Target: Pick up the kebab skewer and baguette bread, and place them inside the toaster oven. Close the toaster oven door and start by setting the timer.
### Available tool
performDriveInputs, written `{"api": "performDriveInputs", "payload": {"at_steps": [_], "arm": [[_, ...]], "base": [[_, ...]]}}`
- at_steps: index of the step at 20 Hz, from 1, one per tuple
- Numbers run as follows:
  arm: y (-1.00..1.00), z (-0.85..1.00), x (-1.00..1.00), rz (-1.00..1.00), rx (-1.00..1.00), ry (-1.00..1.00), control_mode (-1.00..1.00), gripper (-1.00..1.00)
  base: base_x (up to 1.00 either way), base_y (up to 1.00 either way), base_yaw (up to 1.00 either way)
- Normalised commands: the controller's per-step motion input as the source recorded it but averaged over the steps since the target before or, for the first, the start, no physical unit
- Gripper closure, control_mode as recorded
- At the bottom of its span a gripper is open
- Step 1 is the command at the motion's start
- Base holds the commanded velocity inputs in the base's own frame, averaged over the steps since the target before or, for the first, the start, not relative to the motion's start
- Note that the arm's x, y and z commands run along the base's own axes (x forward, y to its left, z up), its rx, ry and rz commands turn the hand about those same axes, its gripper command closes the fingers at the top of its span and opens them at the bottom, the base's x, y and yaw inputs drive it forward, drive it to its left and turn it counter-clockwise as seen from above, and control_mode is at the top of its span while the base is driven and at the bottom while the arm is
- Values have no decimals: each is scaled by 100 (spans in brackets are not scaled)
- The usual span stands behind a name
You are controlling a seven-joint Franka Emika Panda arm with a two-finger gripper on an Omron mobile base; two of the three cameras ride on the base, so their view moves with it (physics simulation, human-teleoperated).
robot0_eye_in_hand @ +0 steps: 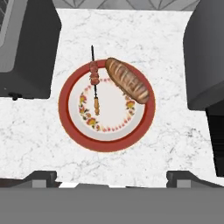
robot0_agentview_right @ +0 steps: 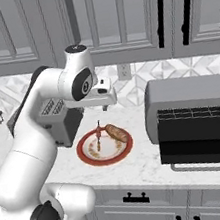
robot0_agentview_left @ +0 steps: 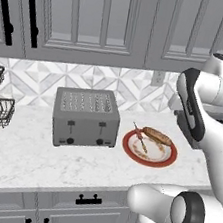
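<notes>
While the gripper [robot0_eye_in_hand: 112, 181] hung empty, jaws wide, above the red-rimmed plate [robot0_eye_in_hand: 74, 131], kebab skewer [robot0_eye_in_hand: 94, 83] and baguette bread [robot0_eye_in_hand: 127, 80] lay close together there; descending carelessly risked nudging the loaf.

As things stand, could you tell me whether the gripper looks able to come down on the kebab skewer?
Probably yes: the gripper hangs open above the plate, and the kebab skewer lies uncovered beside the baguette.
</notes>
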Motion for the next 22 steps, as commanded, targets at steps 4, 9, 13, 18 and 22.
{"api": "performDriveInputs", "payload": {"at_steps": [4,9,13,18,22], "arm": [[0,0,0,0,0,0,100,-100],[0,0,0,0,0,0,100,-100],[0,0,0,0,0,0,100,-100],[0,0,0,0,0,0,100,-100],[0,0,0,0,0,0,100,-100]], "base": [[0,-50,0],[0,-51,0],[10,-38,0],[20,-25,0],[15,-38,0]]}}
